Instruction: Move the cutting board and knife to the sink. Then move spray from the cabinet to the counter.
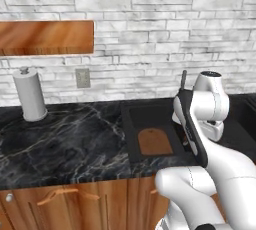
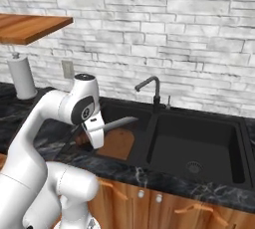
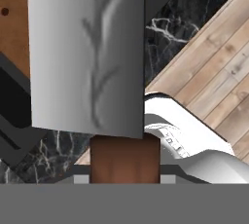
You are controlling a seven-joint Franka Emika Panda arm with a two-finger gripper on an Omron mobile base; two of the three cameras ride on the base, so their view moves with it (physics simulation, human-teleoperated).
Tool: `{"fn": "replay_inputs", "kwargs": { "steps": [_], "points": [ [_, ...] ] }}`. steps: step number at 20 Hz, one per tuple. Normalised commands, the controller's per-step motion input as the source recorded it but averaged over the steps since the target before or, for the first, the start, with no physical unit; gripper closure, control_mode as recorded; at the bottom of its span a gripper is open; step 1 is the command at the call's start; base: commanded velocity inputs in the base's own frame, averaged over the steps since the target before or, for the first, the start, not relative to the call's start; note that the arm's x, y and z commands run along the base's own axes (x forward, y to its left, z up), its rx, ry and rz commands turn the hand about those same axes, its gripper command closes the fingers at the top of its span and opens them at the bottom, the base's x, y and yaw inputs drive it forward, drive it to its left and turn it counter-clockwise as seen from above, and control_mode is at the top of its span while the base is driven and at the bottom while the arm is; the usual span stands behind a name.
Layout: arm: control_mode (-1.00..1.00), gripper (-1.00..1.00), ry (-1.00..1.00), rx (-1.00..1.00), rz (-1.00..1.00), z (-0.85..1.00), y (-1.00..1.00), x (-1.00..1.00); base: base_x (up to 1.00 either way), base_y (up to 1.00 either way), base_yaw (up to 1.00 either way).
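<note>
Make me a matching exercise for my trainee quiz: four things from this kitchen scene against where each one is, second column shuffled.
Things:
1. cutting board
2. knife
3. paper towel roll
4. faucet

Places:
A. standing on the counter under the wooden shelf
B. held in the pincer by its handle
C. lying in the sink's left basin
D. rising behind the sink, against the brick wall

Pairs: 1-C, 2-B, 3-A, 4-D
</note>
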Motion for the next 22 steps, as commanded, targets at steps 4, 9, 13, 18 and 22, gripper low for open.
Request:
{"fn": "replay_inputs", "kwargs": {
  "steps": [4,9,13,18,22],
  "points": [
    [1.00,1.00,0.00,0.00,0.00,0.00,0.00,0.00,0.44,-0.09,0.00],
    [1.00,1.00,0.00,0.00,0.00,0.00,0.00,0.00,0.15,-0.01,0.00],
    [1.00,1.00,0.00,0.00,0.00,0.00,0.00,0.00,0.00,0.00,0.00],
    [1.00,1.00,0.00,0.00,0.00,0.00,0.00,0.00,0.00,0.00,0.00],
    [1.00,1.00,0.00,0.00,0.00,0.00,0.00,0.00,0.03,0.00,0.00]
  ]
}}
